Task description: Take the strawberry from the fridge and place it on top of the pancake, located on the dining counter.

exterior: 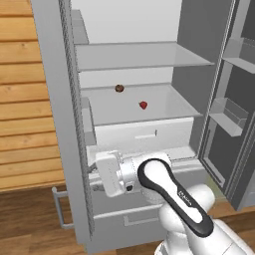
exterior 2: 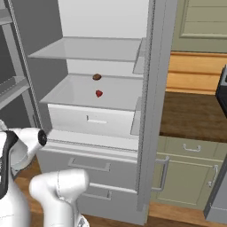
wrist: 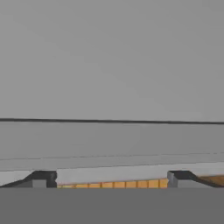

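Strawberry (exterior: 143,105) on white fridge (exterior: 139,60) shelf

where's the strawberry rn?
The tiny red strawberry sits on the white middle shelf of the open grey fridge, in front of the small round brown item.

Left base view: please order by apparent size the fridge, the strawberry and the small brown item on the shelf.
1. Fridge, by far the largest.
2-3. Strawberry and small brown item: both tiny and look alike in size; the brown one sits farther back, so no ranking.
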You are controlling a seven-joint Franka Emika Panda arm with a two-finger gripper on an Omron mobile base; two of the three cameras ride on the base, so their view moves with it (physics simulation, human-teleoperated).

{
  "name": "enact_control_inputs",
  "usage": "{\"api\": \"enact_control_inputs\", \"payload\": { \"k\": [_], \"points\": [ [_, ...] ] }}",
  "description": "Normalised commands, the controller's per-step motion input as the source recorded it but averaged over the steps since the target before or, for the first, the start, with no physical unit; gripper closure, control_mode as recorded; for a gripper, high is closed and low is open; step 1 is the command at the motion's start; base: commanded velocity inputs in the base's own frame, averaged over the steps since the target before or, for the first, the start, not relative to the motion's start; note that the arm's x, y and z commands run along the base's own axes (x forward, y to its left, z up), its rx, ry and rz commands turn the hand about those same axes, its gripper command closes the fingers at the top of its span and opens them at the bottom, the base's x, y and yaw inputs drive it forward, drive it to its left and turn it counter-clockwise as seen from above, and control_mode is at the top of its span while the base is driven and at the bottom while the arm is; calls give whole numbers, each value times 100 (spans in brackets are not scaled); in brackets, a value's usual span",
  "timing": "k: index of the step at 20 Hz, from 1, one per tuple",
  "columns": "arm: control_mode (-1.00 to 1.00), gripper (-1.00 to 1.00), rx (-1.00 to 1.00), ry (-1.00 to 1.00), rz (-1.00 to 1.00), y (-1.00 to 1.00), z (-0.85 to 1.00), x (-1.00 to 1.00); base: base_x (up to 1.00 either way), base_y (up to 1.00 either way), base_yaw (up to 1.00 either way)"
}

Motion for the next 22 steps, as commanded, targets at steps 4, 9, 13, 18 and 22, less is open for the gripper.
{"api": "enact_control_inputs", "payload": {
  "k": [4, 9, 13, 18, 22],
  "points": [
    [-100, -100, 0, 0, -6, -100, 8, 1, 0, 0, 0],
    [-100, -100, -35, 0, -2, -78, 3, 39, 0, 0, 0],
    [-100, -100, -71, 0, -5, -78, -4, 57, 0, 0, 0],
    [-100, -100, -65, 0, -13, -100, -34, 26, 0, 0, 0],
    [-100, -100, -69, 0, -17, -98, -29, 14, 0, 0, 0]
  ]
}}
